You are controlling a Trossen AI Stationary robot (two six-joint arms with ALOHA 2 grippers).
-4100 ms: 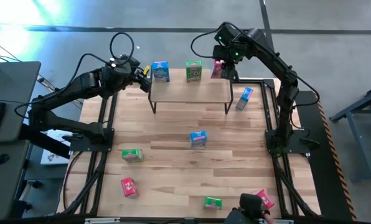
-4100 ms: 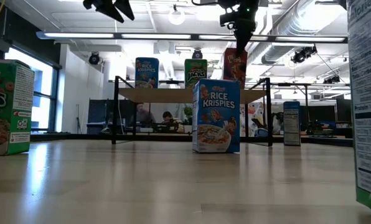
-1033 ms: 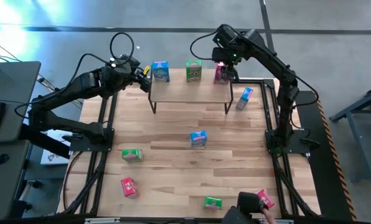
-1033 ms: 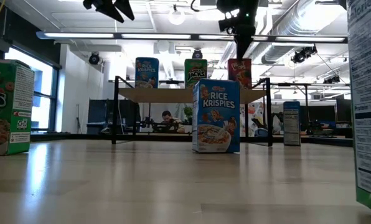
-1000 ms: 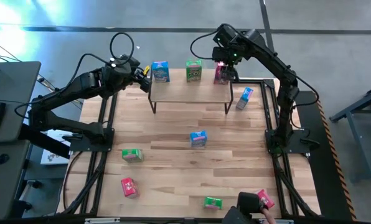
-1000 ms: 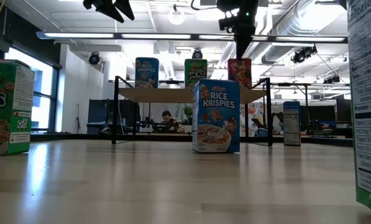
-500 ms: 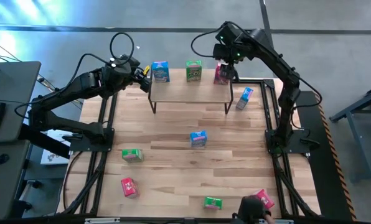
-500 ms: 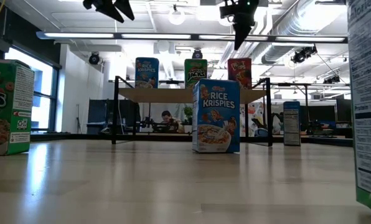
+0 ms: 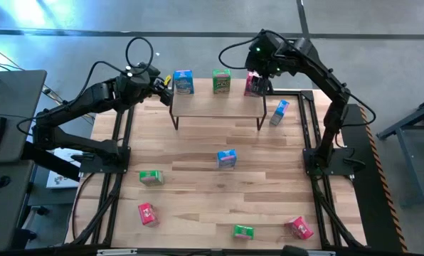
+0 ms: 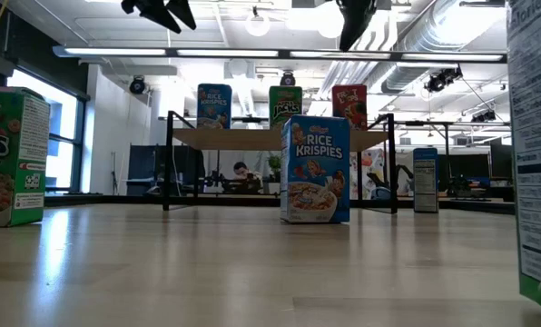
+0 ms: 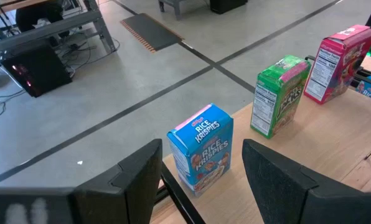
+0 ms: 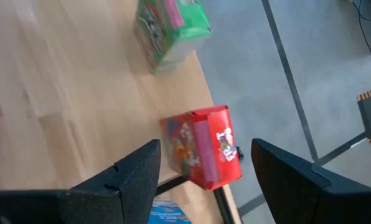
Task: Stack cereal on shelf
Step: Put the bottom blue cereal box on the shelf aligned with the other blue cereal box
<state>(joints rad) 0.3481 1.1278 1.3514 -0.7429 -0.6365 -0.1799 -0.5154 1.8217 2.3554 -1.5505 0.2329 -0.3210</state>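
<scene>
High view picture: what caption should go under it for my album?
Three cereal boxes stand on the shelf; six wait on the table.

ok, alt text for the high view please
Three cereal boxes, blue, green and red, stand in a row on the shelf. The open right gripper hovers above the red one; six more boxes sit scattered on the table.

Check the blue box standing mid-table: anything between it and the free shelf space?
Nothing visible blocks it. The blue box stands alone on the table, with bare wood up to the shelf. The blue, green and red boxes stand along the shelf's far edge, leaving its near strip free. The right gripper, open, hangs over the red box.
</scene>
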